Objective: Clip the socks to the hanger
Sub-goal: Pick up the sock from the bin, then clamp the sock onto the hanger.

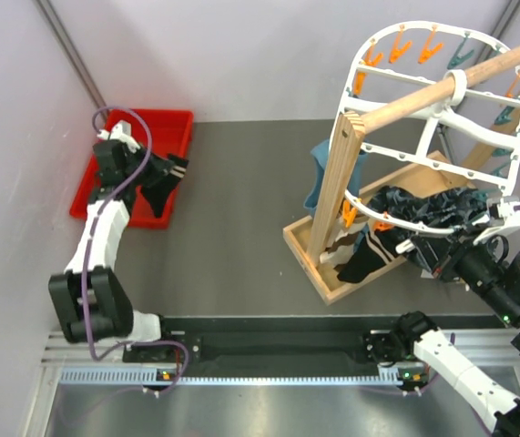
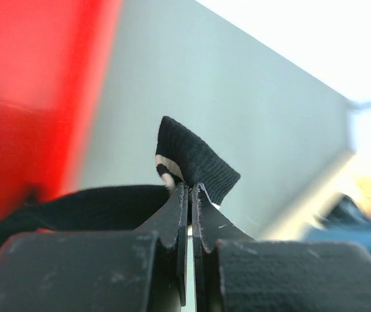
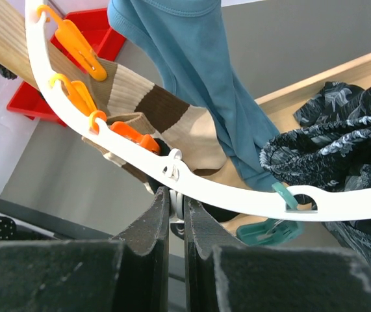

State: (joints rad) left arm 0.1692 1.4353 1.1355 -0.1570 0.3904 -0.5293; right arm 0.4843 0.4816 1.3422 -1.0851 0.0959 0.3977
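Observation:
A black sock [image 2: 198,159] with a white-striped cuff hangs from my left gripper [image 2: 190,190], which is shut on its cuff. The top view shows that gripper [image 1: 167,173] over the red bin [image 1: 176,116], the sock [image 1: 160,196] dangling below it. The white oval hanger [image 1: 433,109] hangs on a wooden pole [image 1: 423,96]. My right gripper [image 3: 177,198] is shut on a small white piece under the hanger's rim [image 3: 237,188]; in the top view it [image 1: 421,246] is at the hanger's lower edge. A brown and cream sock [image 3: 153,97] is clipped by orange pegs [image 3: 81,49].
A blue garment [image 3: 191,58] and a dark patterned cloth [image 3: 341,143] hang on the hanger. A teal peg [image 3: 269,231] dangles right of my right fingers. The rack's wooden post [image 1: 340,182] stands in a wooden base tray [image 1: 307,255]. A black sock [image 1: 360,264] hangs low over it.

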